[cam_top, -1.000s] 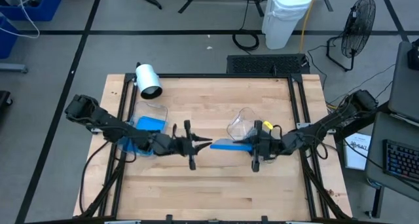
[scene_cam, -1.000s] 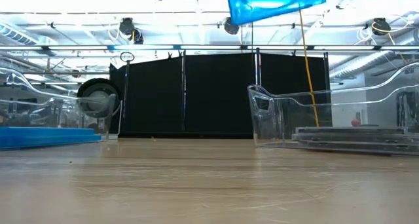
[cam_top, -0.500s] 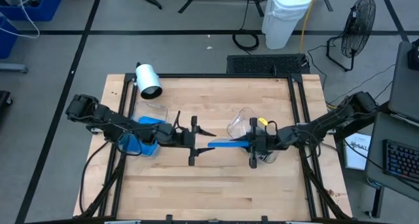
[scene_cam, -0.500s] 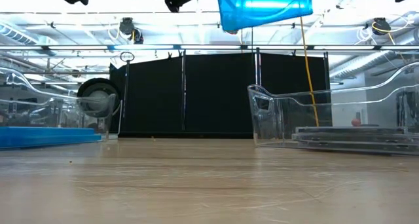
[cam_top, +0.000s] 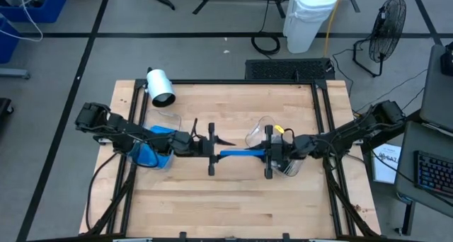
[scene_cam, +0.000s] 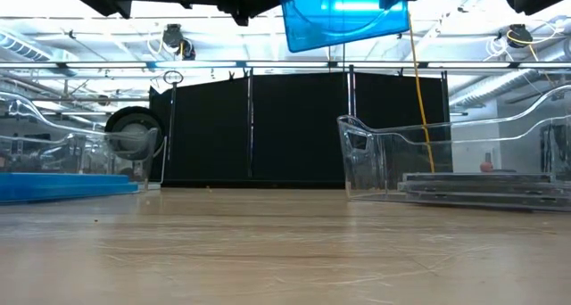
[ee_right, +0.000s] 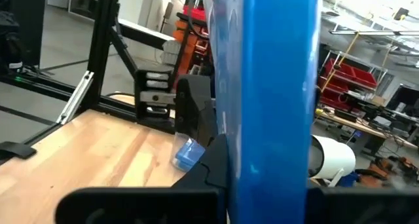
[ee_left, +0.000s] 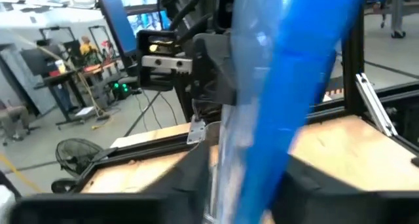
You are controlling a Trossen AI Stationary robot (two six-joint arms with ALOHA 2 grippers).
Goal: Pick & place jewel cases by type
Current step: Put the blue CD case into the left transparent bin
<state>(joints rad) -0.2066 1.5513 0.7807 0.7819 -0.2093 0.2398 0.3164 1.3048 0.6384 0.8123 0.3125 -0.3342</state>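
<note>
Blue jewel case (cam_top: pixel 243 154) hung above surface (cam_top: pixel 233 199), mid-way between arms. You saw right gripper (cam_top: pixel 270 156) fingers pinching its edge; left gripper (cam_top: pixel 212 153) fingers spread around opposite edge, contact unclear.

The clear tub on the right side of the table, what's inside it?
In the low view, the right clear tub holds a flat stack of dark grey jewel cases. From above, the right hand and its arm cover most of the tub, so no count is possible.

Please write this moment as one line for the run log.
phase: handover above table centre | right end effector: shut on blue jewel case | left end effector: around case's other end, grip unclear
</note>
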